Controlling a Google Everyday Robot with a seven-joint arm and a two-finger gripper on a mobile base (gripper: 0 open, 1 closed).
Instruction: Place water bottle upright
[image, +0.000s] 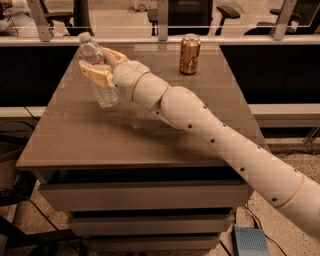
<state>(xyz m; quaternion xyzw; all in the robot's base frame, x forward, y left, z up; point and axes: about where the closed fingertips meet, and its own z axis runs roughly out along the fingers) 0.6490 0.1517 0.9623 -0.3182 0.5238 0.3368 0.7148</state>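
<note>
A small blue box (248, 240) lies on the speckled floor at the lower right, just to the right of a low cabinet whose stacked drawers (145, 196) carry a brown table top (100, 140). From the lower right corner a thick cream-coloured robot arm (215, 135) reaches diagonally up and to the left across the table top, its jointed segments narrowing toward the wrist. At the arm's far end, over the back left part of the table, the gripper (94, 61) pinches the water bottle (106, 95) about its upper half, one tan finger (95, 75) crossing the front of the bottle and the other passing behind it. The clear ribbed bottle stands nearly upright, its white cap (85, 36) leaning a little to the left, its base at the surface; whether the base actually touches the table cannot be told. Well apart from it, toward the back and right of centre, a copper-coloured drink can (190, 54) stands upright on the same surface. Behind the table runs a pale rail with metal posts (161, 20), and beyond that dark office chairs (227, 12) sit on a light floor.
</note>
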